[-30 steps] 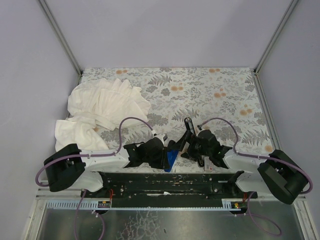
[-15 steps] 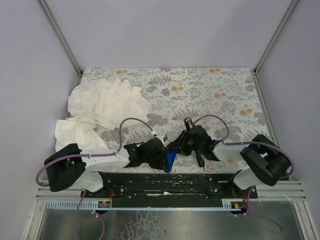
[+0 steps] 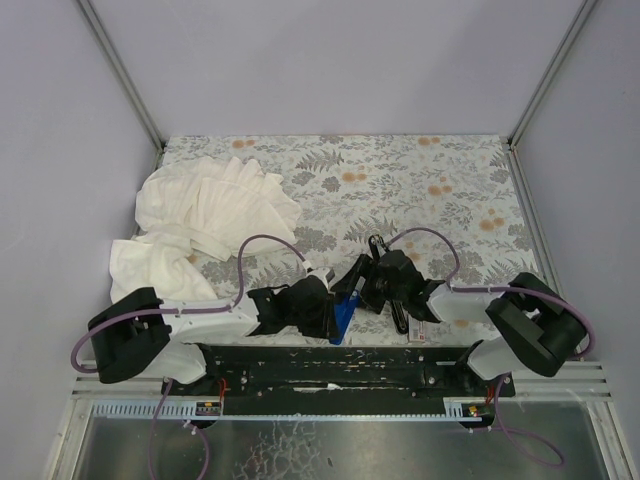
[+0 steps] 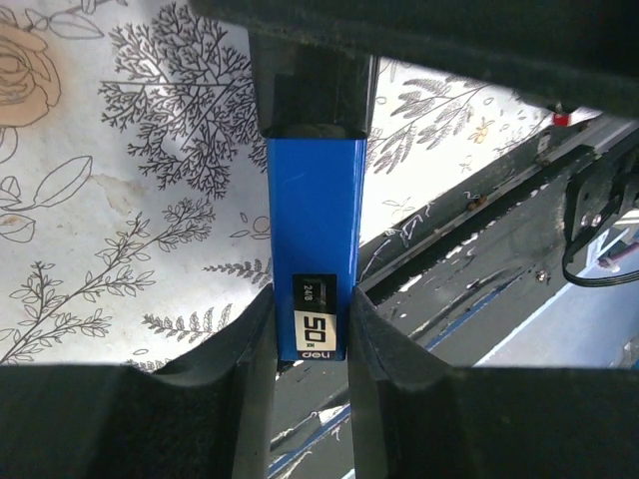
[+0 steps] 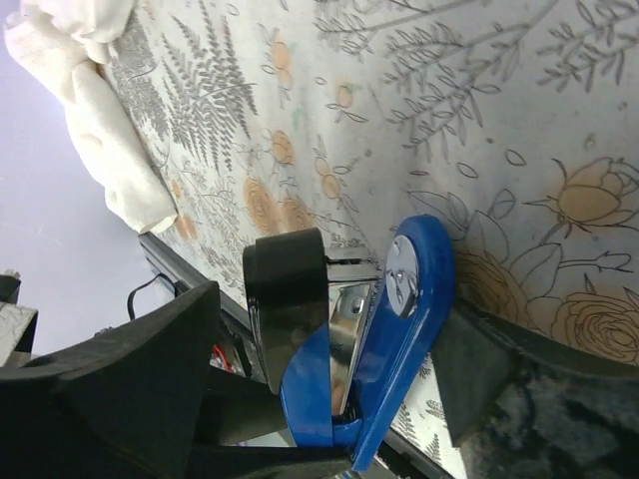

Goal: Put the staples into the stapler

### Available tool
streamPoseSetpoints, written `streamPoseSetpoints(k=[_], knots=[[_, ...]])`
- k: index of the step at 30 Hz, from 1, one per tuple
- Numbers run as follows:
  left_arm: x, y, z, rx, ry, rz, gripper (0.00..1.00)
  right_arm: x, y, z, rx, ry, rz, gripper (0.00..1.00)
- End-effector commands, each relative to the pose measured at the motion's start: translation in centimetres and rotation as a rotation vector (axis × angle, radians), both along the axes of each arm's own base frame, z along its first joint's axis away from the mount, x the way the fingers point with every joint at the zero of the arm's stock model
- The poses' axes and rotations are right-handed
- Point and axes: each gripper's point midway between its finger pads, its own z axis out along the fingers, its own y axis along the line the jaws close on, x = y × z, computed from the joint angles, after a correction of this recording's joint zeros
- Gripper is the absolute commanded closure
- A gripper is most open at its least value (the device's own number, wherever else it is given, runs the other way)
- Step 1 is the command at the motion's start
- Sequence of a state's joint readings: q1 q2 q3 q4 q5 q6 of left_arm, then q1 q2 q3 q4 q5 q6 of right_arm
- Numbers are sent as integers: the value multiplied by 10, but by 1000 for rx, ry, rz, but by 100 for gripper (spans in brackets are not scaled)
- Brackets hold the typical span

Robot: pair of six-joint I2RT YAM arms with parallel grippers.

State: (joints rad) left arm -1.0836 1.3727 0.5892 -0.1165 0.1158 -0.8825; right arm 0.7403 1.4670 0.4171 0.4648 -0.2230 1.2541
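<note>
The blue and black stapler (image 4: pixel 312 220) is clamped at its labelled rear end by my left gripper (image 4: pixel 310 329), which is shut on it near the table's front edge (image 3: pixel 343 314). In the right wrist view its front end shows a black cap (image 5: pixel 285 289) over a chrome channel and blue base (image 5: pixel 404 319). My right gripper (image 5: pixel 334 329) straddles that front end, open, with a gap between its left finger (image 5: pixel 150 369) and the cap. A tiny white box with red, the staples (image 3: pixel 417 335), lies under the right arm. No loose strip shows.
A crumpled white cloth (image 3: pixel 205 215) covers the table's left side. The floral table cover (image 3: pixel 440 190) stretches behind both grippers. The black base rail (image 3: pixel 330 370) runs right under the stapler's rear end.
The right arm has swung in and its gripper has shifted left around the stapler's front end, jaws narrower than before. The left gripper and the stapler have stayed put.
</note>
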Motion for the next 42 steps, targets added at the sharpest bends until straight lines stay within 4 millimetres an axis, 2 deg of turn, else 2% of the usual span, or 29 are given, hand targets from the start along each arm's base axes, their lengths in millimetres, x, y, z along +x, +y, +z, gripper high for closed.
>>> streamPoseSetpoints(k=[1,4,8,11,16,19,20,22,25,28,31,32,36,42], knots=[[16,-13,24,-51,-82,35,100,16,-3,27,-48,-152,-4,7],[26,-7,24,-15,-115,70,100,23,-21,43,-141,-227,-28,4],[57,-4,25,28,-169,111,100,36,-58,72,-248,-346,-95,0],[93,-1,28,57,-222,142,100,40,-87,83,-321,-390,-144,1],[167,-3,29,130,-318,135,100,38,-129,90,-457,-445,-203,1],[212,-9,26,169,-345,119,100,35,-139,88,-513,-461,-184,1],[225,-9,17,197,-340,111,100,34,-141,86,-530,-458,-171,1],[250,-11,14,212,-346,110,100,32,-140,80,-551,-447,-132,2],[278,-16,11,210,-341,105,84,30,-136,70,-573,-428,-70,8],[288,-17,9,206,-337,98,62,34,-133,64,-615,-418,-13,16],[289,-15,15,206,-353,93,39,44,-127,61,-658,-456,60,17],[288,-13,17,205,-357,92,34,49,-124,61,-670,-471,73,17],[281,3,34,203,-392,117,24,79,-118,59,-747,-504,85,17],[264,51,64,191,-452,227,18,133,-101,49,-835,-502,135,20]])
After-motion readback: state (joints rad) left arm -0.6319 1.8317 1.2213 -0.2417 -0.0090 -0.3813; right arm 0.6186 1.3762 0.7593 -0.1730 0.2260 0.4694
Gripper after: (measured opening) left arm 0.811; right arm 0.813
